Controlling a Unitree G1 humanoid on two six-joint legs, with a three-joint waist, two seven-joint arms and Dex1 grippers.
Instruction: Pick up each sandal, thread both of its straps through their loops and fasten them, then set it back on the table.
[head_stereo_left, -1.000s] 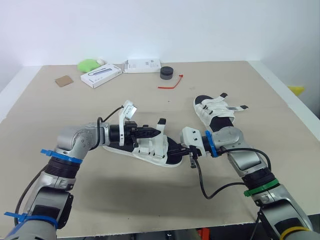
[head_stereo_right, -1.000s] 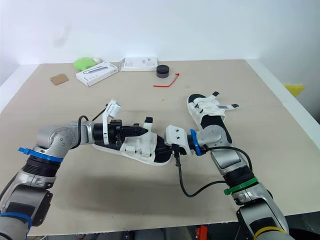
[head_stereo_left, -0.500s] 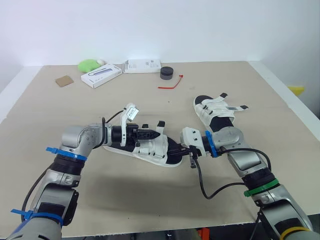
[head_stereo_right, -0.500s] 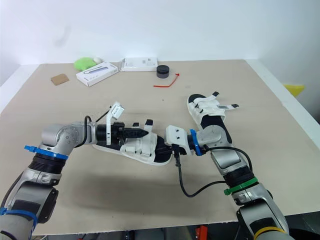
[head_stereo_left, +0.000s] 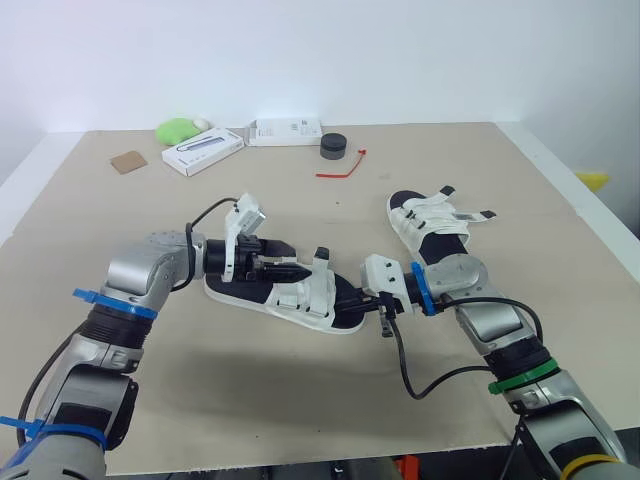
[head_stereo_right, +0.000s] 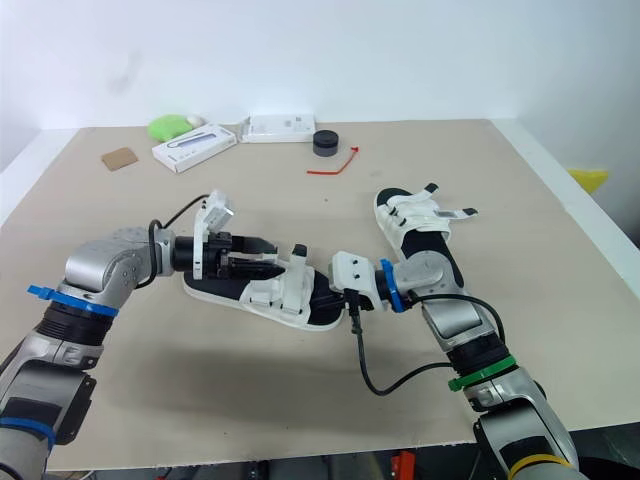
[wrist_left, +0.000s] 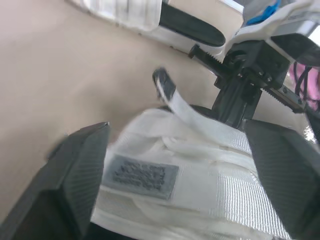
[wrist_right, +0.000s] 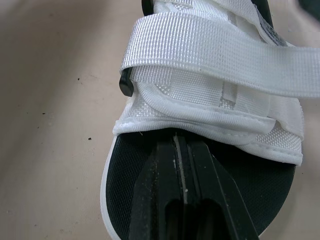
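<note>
Now, head view: sandal (head_stereo_left: 300, 298) mid table (head_stereo_left: 520, 180); left gripper (head_stereo_left: 283, 258) drew back from strap (head_stereo_left: 322, 252), jaws apart. L wrist: fingers (wrist_left: 75, 175) wide each side of sandal, so prob. a regrasp. R wrist: right gripper (wrist_right: 176, 146) closed tight, pressing insole (wrist_right: 127, 180).

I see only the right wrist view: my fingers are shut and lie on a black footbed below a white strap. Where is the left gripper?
Observer: The left gripper is at the same sandal, open, with a finger on each side of a white strap that has a grey label.
Operator: Is any strap end free?
Observer: Yes, one black-tipped strap end stands upright.
Operator: And the other sandal?
Observer: The other sandal lies on the table, farther from the robot, with no gripper on it.
</note>
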